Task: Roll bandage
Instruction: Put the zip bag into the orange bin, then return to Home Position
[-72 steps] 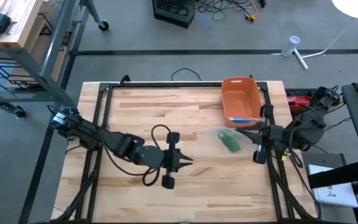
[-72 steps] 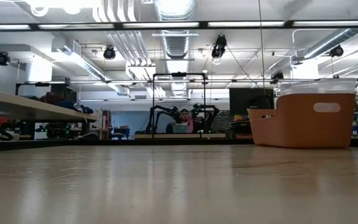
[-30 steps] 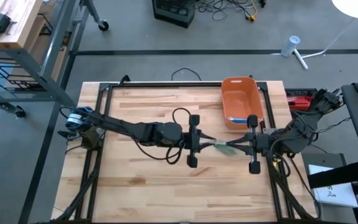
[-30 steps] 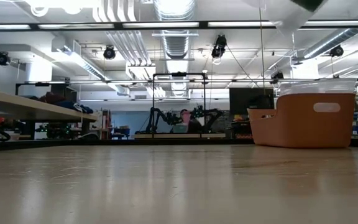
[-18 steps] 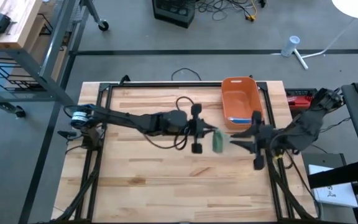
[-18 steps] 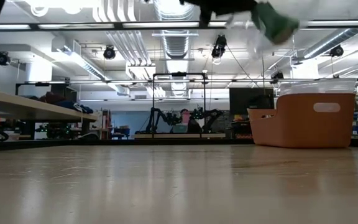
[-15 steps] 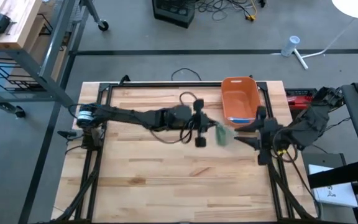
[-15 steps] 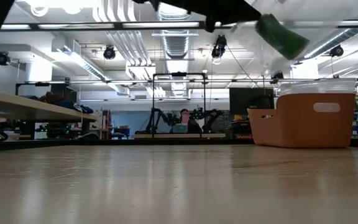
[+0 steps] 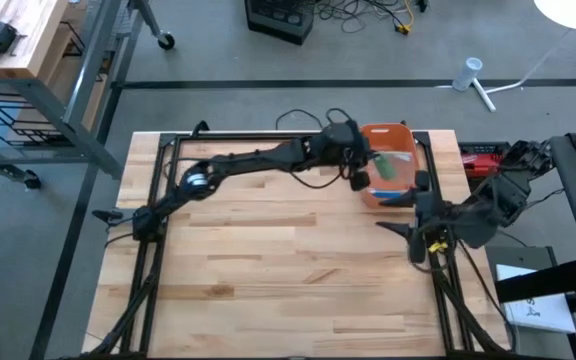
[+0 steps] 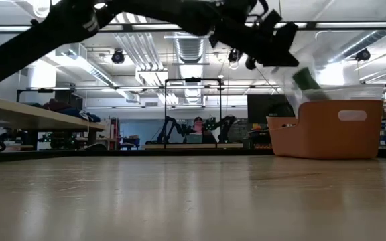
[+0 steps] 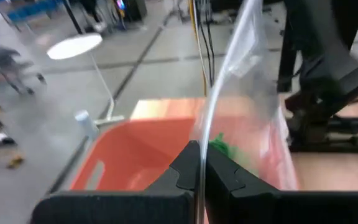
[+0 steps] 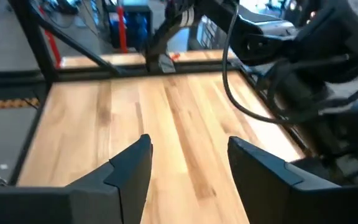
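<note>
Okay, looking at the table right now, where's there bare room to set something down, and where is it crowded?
Free: the wooden table across its left, middle and near side. Crowded: the far right corner, where the left gripper holds a clear bag with a green bandage over the orange bin, and the open right gripper waits beside it.

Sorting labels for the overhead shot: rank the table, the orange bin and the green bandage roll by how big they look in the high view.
1. Table, by far the largest.
2. Orange bin, partly covered by the left gripper.
3. Green bandage roll, smallest, inside a clear bag over the bin.
</note>
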You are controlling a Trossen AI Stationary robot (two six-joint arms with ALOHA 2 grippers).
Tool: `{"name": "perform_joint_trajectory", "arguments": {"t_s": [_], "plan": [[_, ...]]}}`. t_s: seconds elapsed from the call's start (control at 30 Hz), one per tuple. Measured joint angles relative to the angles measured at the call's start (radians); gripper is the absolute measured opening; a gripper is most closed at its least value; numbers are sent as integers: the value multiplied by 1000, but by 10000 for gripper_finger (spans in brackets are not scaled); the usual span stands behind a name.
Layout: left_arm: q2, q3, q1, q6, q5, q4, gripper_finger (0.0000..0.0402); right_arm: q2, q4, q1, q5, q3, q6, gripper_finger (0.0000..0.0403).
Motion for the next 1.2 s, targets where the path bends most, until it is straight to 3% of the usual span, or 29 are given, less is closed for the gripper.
{"name": "perform_joint_trajectory", "arguments": {"t_s": [0.07,0.23,0.7,0.87,1.2], "plan": [[51,39,8,-24,32,-10,0,13,-34,0,3,-2,39,204],[36,-122,13,-73,48,184,0,24,-61,0,4,-8,65,206],[35,-190,-11,-95,103,247,7,23,-94,-3,86,-29,99,209],[35,-182,-23,-121,152,199,48,23,-103,-14,86,-41,125,218],[24,-197,-39,-165,154,186,145,23,-105,-18,83,-42,149,224]]}}
